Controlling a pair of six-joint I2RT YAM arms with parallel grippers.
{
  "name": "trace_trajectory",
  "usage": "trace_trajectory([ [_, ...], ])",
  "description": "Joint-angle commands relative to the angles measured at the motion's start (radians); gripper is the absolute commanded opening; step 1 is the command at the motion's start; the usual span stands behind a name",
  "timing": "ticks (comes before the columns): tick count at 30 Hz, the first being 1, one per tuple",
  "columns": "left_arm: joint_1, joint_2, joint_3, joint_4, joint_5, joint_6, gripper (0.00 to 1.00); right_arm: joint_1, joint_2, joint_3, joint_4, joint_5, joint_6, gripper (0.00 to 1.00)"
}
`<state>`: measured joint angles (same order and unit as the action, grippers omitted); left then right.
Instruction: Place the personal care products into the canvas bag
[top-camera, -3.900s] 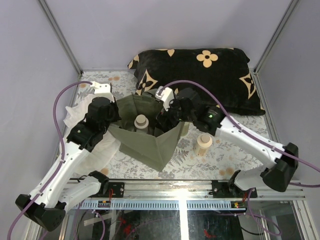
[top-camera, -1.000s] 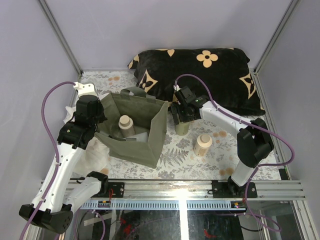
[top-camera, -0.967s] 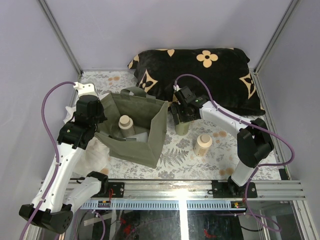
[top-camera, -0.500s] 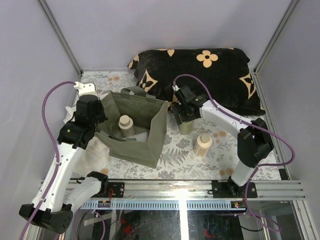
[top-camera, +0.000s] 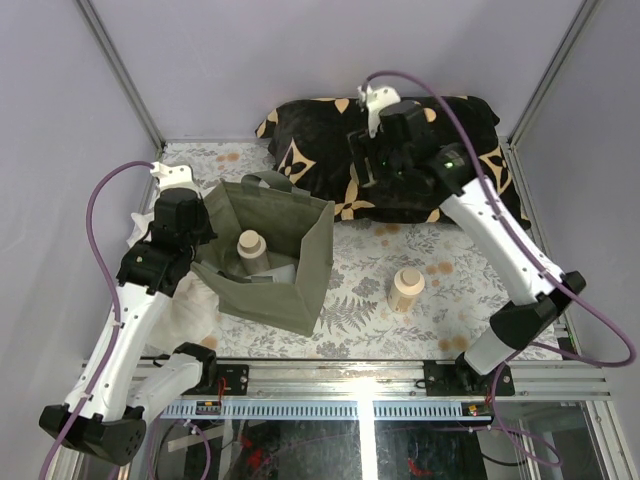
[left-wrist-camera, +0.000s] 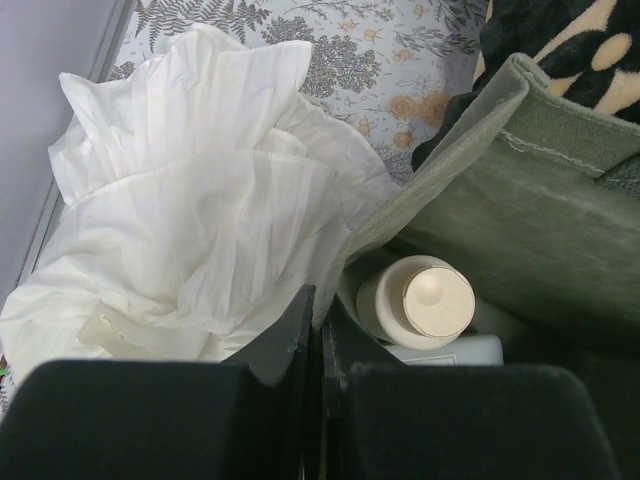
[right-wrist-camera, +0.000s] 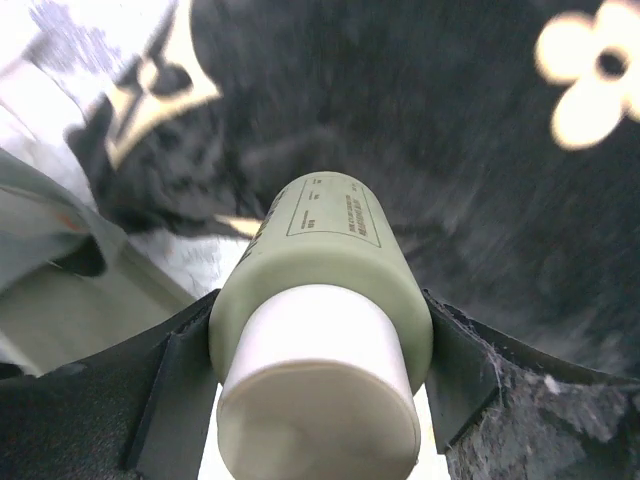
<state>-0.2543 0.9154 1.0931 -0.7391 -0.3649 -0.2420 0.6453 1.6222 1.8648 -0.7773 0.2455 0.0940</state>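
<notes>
Holding a raised bottle (right-wrist-camera: 325, 250) up and right of the canvas bag (top-camera: 270, 290) while the left claw (left-wrist-camera: 318, 325) is pinching the bag's rim.
Right claw (right-wrist-camera: 322, 395) is clamping the raised bottle by its body, cap toward the camera, over the black cushion (top-camera: 310, 125) in the upper right of the top view. The bag is sitting left of centre with one bagged bottle (left-wrist-camera: 415, 300) upright inside, and one standing bottle (top-camera: 405, 289) is waiting on the tabletop (top-camera: 450, 310) right of centre. Probably best to be swinging left until over the open mouth, lowering beside the bagged bottle rather than onto it, then letting go. Top view is hiding the raised bottle under the wrist, the right wrist view's background is blurring out, and the bag floor is mostly unseen.
</notes>
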Motion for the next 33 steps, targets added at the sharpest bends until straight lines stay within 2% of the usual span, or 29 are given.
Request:
trace_trajectory([
  [1, 0.010, 0.011, -0.015, 0.066, 0.014, -0.017, 0.00, 0.002, -0.075, 0.185, 0.120, -0.078, -0.136, 0.00],
  [5, 0.010, 0.018, -0.012, 0.073, 0.018, -0.017, 0.00, 0.002, -0.046, 0.294, 0.169, -0.237, -0.163, 0.00],
  [10, 0.010, 0.023, -0.015, 0.076, 0.020, -0.024, 0.00, 0.003, 0.035, 0.478, 0.096, -0.557, -0.121, 0.00],
  [15, 0.011, 0.025, -0.019, 0.081, 0.030, -0.029, 0.00, 0.024, -0.017, 0.317, 0.264, -0.741, -0.043, 0.00],
  [18, 0.010, 0.027, -0.017, 0.081, 0.033, -0.029, 0.00, 0.039, -0.021, 0.283, 0.306, -0.828, -0.008, 0.00],
  [24, 0.010, 0.030, -0.005, 0.077, 0.049, -0.023, 0.00, 0.124, 0.033, 0.286, 0.248, -0.824, -0.046, 0.00],
  [33, 0.009, 0.029, 0.028, 0.068, 0.078, -0.027, 0.00, 0.218, 0.115, 0.252, 0.268, -0.777, -0.038, 0.00],
])
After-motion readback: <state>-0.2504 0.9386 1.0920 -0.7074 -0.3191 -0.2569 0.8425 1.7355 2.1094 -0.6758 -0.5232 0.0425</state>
